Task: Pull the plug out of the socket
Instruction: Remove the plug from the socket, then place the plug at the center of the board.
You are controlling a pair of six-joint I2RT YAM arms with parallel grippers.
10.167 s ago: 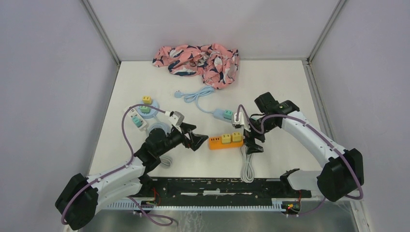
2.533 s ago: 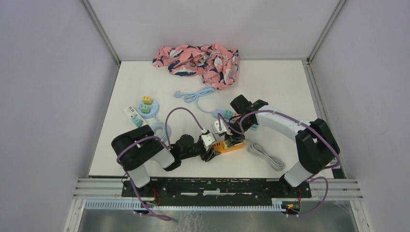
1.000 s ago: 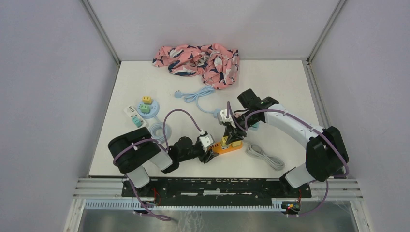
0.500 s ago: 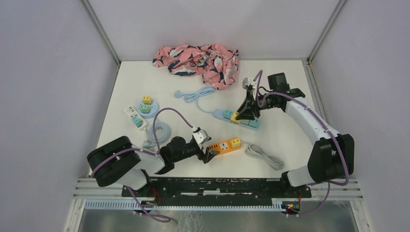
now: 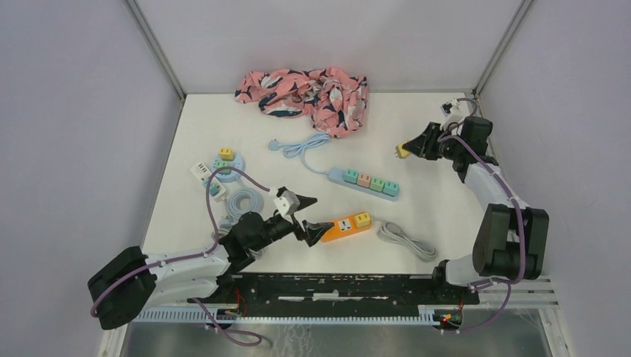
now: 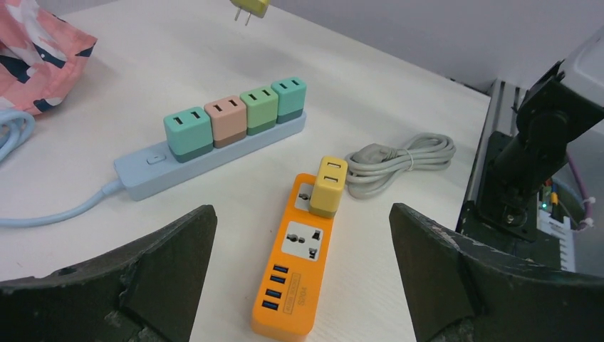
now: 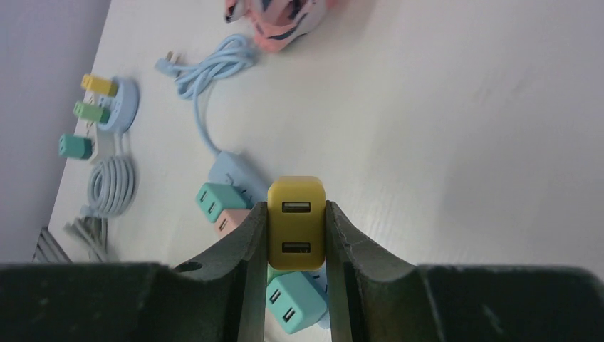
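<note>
White surface (image 5: 446,201), enclosed by pale lavender walls (image 5: 74,111). Contents:

1. Right pincer (image 7: 297,235): raised over the far right of the surface. It is clamped on the yellow plug (image 7: 297,222), one finger on each flank, with the plug's two USB ports facing the wrist camera. In the left wrist view the plug's two prongs hang bare in the air, well apart from every strip.

2. Left pincer (image 5: 316,213): near centre, spread wide, nothing in it.

3. Orange power strip (image 6: 303,260): flat on the surface near centre. In the wrist view it lies in the gap between the left fingers (image 6: 142,271); it touches neither. A universal socket face and a row of USB ports show, and one yellow adapter (image 6: 328,187) is seated at its far end.

4. Grey cord (image 5: 405,240): bundled, just right of the orange power strip.

5. Light-blue power strip (image 5: 364,183): beyond the orange power strip, carrying four cube adapters in a row: teal, pink, green, teal. Its blue lead (image 5: 301,146) loops toward the far side.

6. Floral cloth (image 5: 305,91): pink and navy, crumpled at the far edge.

7. Round blue hub (image 5: 234,175): left side, with yellow and green adapters on top. A white strip (image 5: 199,169) lies just beside it, and a coiled pale-blue cable (image 5: 244,201) lies nearer.
</note>
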